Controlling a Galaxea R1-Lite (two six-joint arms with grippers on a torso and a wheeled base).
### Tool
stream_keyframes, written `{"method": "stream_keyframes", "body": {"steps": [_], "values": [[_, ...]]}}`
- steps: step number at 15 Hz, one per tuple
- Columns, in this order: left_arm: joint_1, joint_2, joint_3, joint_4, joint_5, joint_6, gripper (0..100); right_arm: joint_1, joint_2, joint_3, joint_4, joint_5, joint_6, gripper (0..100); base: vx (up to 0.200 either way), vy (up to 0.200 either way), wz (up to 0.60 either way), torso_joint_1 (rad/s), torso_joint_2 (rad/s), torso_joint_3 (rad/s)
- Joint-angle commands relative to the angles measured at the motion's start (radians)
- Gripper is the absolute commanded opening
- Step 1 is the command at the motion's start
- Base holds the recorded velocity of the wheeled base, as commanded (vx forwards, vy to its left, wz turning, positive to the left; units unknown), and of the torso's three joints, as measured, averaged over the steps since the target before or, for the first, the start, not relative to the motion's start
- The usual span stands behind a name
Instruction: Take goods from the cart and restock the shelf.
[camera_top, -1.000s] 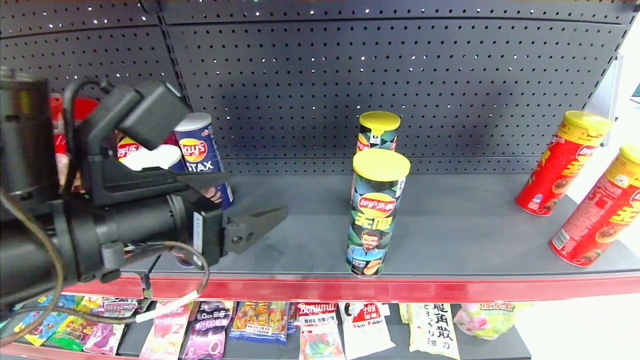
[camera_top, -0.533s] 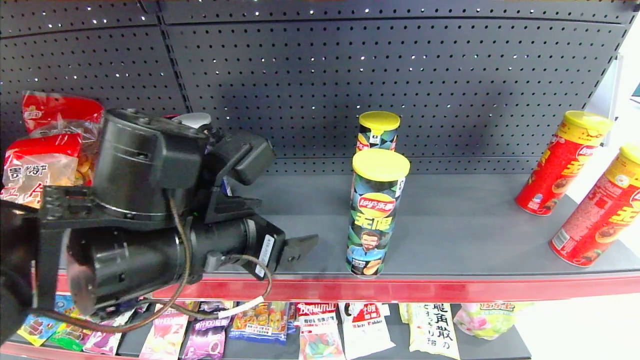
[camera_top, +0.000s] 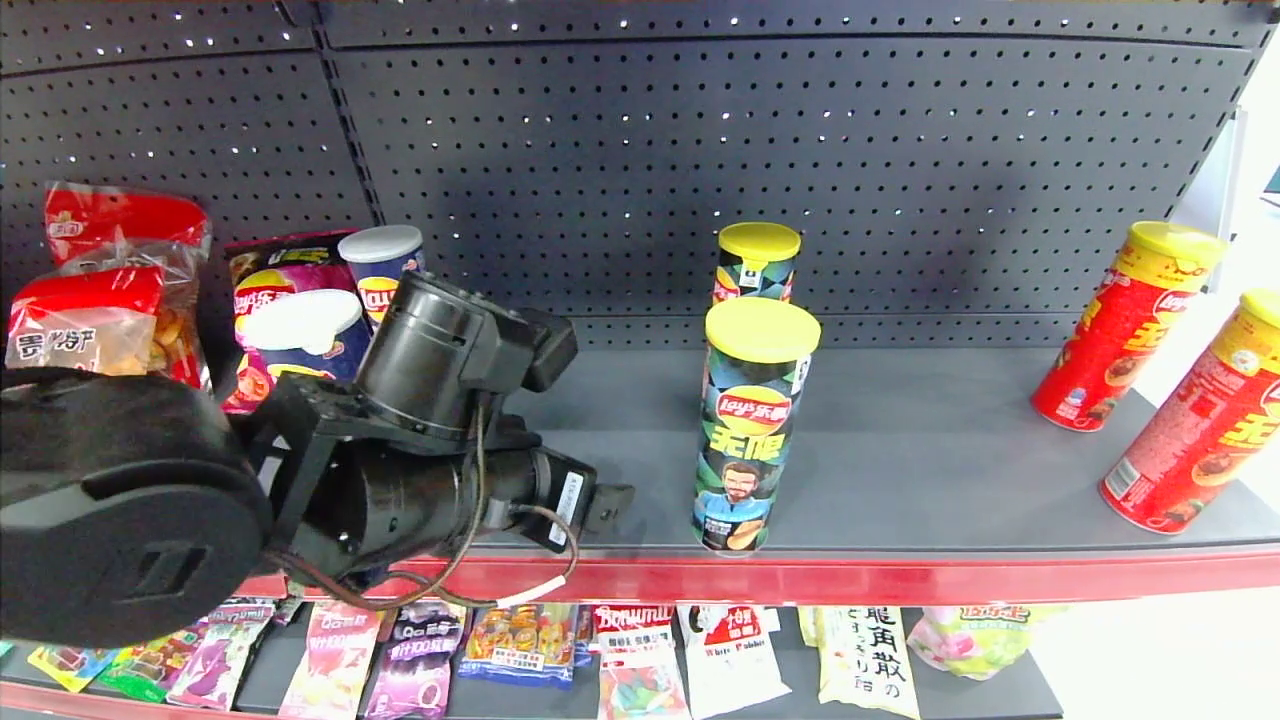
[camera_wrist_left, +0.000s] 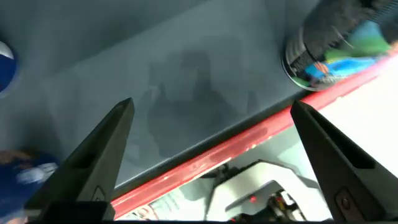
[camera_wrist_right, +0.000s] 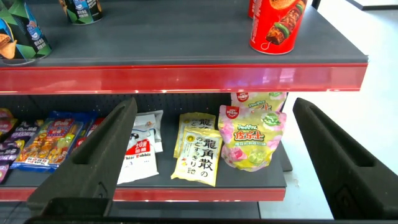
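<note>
Head view: bright, even light from above and in front. The right edge beside the red can (camera_top: 1130, 325) clips to white, and so does the lower right corner. Pinpoints of light sparkle through the pegboard (camera_top: 640, 150) holes. Barrel distortion: the red shelf lip (camera_top: 800, 578) bows and the pegboard seams curve toward the corners. Right wrist view: well lit, with a glare streak along the shelf lip and a dark band right under it. Left wrist view: dimmer and grey, with the can (camera_wrist_left: 329, 53) at upper right smeared by blur.

The shelf (camera_top: 900, 450) is viewed from in front and above by the head camera. Its red front edge (camera_wrist_left: 205, 158) is seen very near, just beyond the left claw (camera_wrist_left: 212, 104); from farther back, beyond the right claw (camera_wrist_right: 214, 101), the same edge and yellow-lidded can (camera_top: 755, 430) are faced.
</note>
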Motion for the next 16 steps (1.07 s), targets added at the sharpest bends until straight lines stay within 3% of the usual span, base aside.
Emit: {"method": "stream_keyframes", "body": {"steps": [1,6,10,14,16], "values": [[0.001,0.06,-0.021,0.002,0.001,-0.011,100,0.0,0.001,0.0,0.0,0.0,0.0,100,0.0,0.0,0.0,0.0,0.0,0.0],[0.001,0.178,-0.119,0.008,0.006,-0.014,100,0.0,0.001,0.0,0.0,0.0,0.0,100,0.0,0.0,0.0,0.0,0.0,0.0],[0.003,0.212,-0.127,0.025,0.012,-0.016,100,0.0,0.001,0.0,0.0,0.0,0.0,100,0.0,0.0,0.0,0.0,0.0,0.0],[0.009,0.262,-0.181,0.027,0.018,-0.057,100,0.0,0.001,0.0,0.0,0.0,0.0,100,0.0,0.0,0.0,0.0,0.0,0.0],[0.009,0.278,-0.205,0.027,0.016,-0.057,100,0.0,0.001,0.0,0.0,0.0,0.0,100,0.0,0.0,0.0,0.0,0.0,0.0]]}}
